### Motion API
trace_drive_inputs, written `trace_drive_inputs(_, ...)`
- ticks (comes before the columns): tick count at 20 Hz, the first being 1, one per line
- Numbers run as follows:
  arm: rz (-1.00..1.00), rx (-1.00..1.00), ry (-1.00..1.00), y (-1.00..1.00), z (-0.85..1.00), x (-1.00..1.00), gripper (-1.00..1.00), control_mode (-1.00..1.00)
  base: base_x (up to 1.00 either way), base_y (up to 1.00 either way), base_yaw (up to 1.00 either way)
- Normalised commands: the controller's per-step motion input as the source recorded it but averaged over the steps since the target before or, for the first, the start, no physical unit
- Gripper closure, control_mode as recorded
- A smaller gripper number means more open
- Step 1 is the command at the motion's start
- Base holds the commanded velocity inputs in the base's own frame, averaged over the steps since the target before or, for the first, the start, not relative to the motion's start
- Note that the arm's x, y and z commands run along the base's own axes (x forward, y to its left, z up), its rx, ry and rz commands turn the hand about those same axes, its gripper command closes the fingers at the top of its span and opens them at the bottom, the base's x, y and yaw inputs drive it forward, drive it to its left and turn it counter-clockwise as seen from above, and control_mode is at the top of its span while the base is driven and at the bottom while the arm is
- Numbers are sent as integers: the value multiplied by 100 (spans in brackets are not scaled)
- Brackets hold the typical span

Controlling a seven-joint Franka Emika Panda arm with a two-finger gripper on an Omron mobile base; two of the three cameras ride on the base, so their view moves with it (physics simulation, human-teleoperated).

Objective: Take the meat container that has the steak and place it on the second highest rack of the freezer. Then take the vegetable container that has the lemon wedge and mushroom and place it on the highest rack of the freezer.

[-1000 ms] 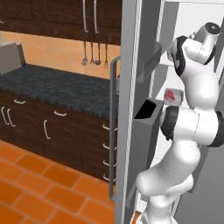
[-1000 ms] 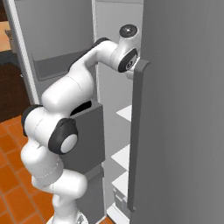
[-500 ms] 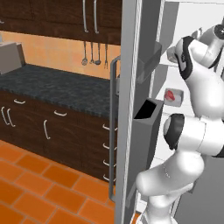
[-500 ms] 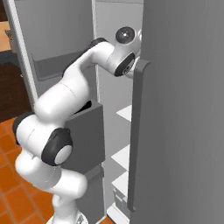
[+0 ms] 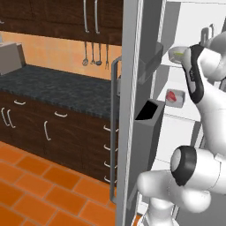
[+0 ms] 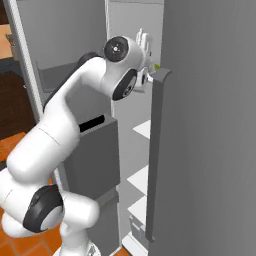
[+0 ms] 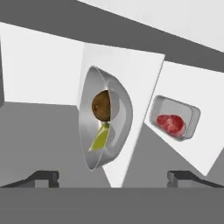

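Observation:
The vegetable container (image 7: 105, 118) lies on the highest rack (image 7: 135, 78) of the freezer, with the brown mushroom (image 7: 101, 105) and the yellow lemon wedge (image 7: 100, 138) in it. On the white shelf (image 7: 199, 94) just below rests the meat container (image 7: 175, 117) holding the red steak (image 7: 171, 123). My gripper (image 7: 113, 178) is open, its fingertips (image 7: 41, 177) spread wide just short of the vegetable container, gripping nothing. From the left base, the vegetable container (image 5: 177, 54) peeks out beside my forearm and the meat container (image 5: 175, 97) sits one shelf lower.
The open freezer door with its long bar handle (image 5: 114, 128) and a grey door bin (image 5: 148, 132) stands left of my arm. A second grey door with a handle (image 6: 155, 150) is close on the right. Lower white shelves (image 6: 142, 129) sit below. A dark counter (image 5: 57, 86) runs left.
My jaws have spread wide. The arm's upper joints have drawn back from the shelves and my elbow has swung outward. Both containers stay in place.

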Motion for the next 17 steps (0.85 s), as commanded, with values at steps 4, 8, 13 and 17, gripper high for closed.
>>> trace_drive_inputs(4, 6, -15, -16, 21, 26, -100, -100, -100, 0, 0, 0)
trace_drive_inputs(8, 10, -15, -9, 27, 11, -100, -100, -100, 0, 0, 0)
trace_drive_inputs(13, 8, -10, -4, 43, 1, -100, -100, -100, 0, 0, 0)
trace_drive_inputs(17, 3, 2, 0, 42, -4, -100, -100, -100, 0, 0, 0)
